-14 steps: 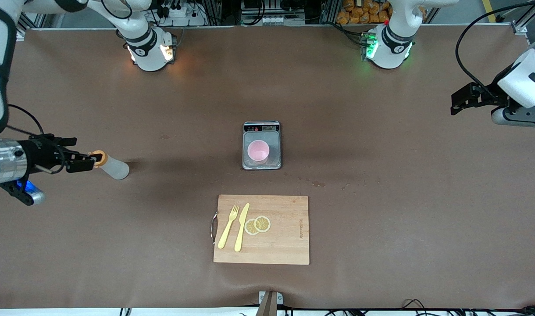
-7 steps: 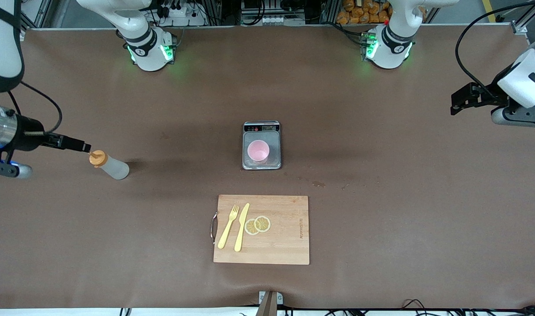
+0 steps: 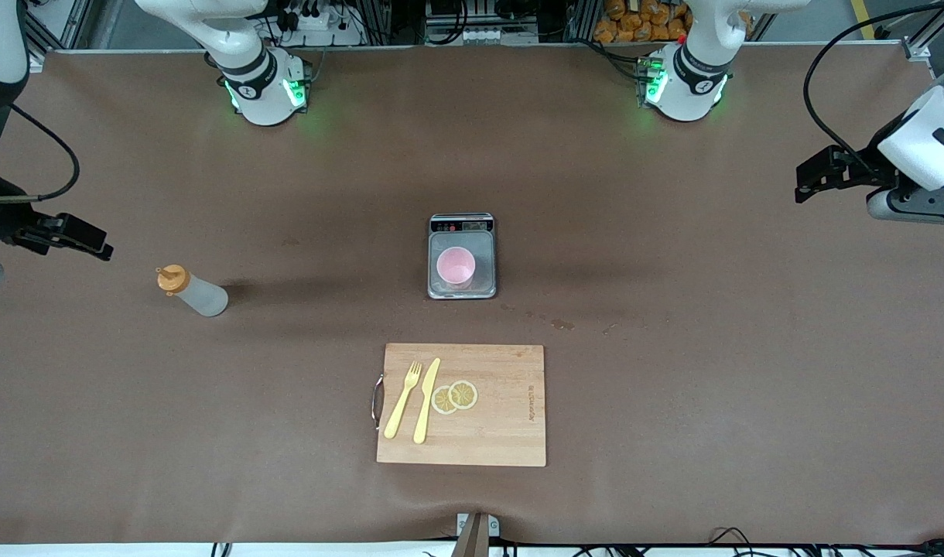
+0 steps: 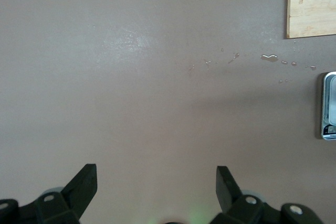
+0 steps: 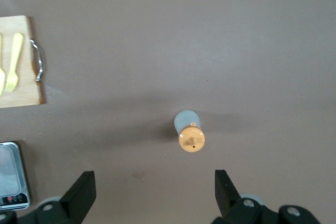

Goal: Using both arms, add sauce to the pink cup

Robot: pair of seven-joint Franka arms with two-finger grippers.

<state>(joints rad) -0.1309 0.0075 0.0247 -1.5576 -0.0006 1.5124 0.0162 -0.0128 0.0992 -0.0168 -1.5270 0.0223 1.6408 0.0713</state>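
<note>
Front view: sauce [image 3: 193, 292] stands upright, mid-left of frame, untouched. Pink cup [image 3: 456, 266] sits on scale [image 3: 462, 288] at centre. Right gripper [image 3: 81, 236] at left edge, jaws open, empty. Left gripper [image 3: 820, 174] waits upper right, jaws open, empty.

two robot arms, each with one gripper: left gripper [image 3: 816, 176], right gripper [image 3: 73, 236]. one sauce bottle [image 3: 193, 291]. one pink cup [image 3: 456, 267] on one scale [image 3: 461, 224]. one cutting board [image 3: 503, 433] bearing one fork [image 3: 403, 399], one knife [image 3: 426, 400] and two lemon slices [image 3: 455, 397].
</note>
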